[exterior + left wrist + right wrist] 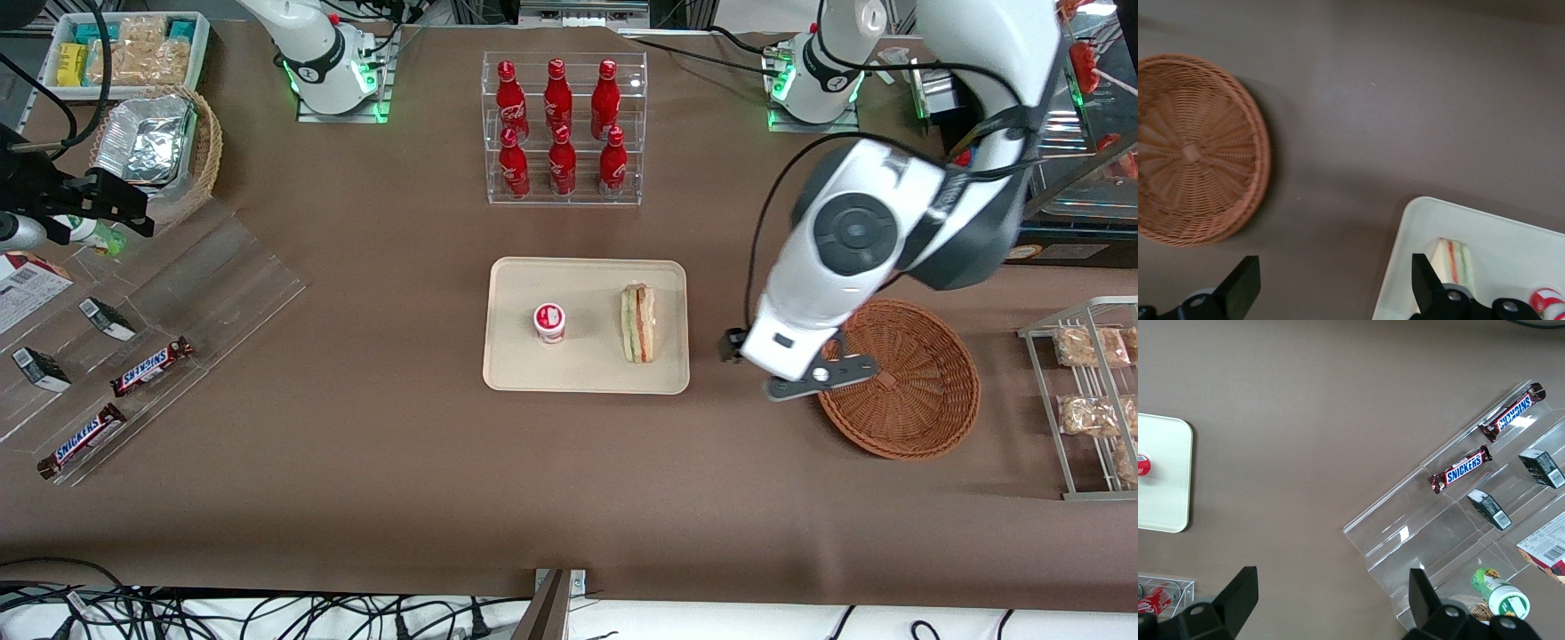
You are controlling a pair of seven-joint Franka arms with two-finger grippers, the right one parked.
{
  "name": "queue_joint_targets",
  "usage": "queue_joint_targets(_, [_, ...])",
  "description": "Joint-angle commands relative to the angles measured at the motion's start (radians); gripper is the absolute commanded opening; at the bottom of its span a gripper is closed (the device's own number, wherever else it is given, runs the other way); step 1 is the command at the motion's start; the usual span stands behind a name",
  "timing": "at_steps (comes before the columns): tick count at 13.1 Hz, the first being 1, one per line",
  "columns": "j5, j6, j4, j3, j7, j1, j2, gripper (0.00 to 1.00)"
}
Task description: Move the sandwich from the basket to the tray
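The sandwich (638, 324) lies on the cream tray (587, 284), at the tray's side toward the working arm. It also shows in the left wrist view (1455, 260), on the tray (1485, 233). The round reddish-brown basket (916, 391) is empty; it also shows in the left wrist view (1198, 150). My left gripper (742, 348) hangs above the bare table between the tray and the basket. In the wrist view the gripper (1335, 287) is open and holds nothing.
A small red-and-white cup (549, 322) stands on the tray beside the sandwich. A clear rack of red bottles (562, 129) stands farther from the camera than the tray. A wire rack of snack packets (1093, 391) is beside the basket. An acrylic shelf with Snickers bars (142, 364) lies toward the parked arm's end.
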Motion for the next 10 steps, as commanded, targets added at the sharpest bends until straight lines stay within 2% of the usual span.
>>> queue_joint_targets(1, [-0.040,-0.037,-0.004,-0.008,0.011,0.033,-0.037,1.00])
queue_joint_targets(3, [-0.053,-0.037,-0.006,-0.008,0.058,0.059,-0.049,1.00])
queue_joint_targets(6, [-0.130,-0.054,-0.010,0.011,0.179,0.102,-0.107,1.00])
queue_joint_targets(10, [-0.250,-0.117,-0.056,0.166,0.394,0.071,-0.232,1.00])
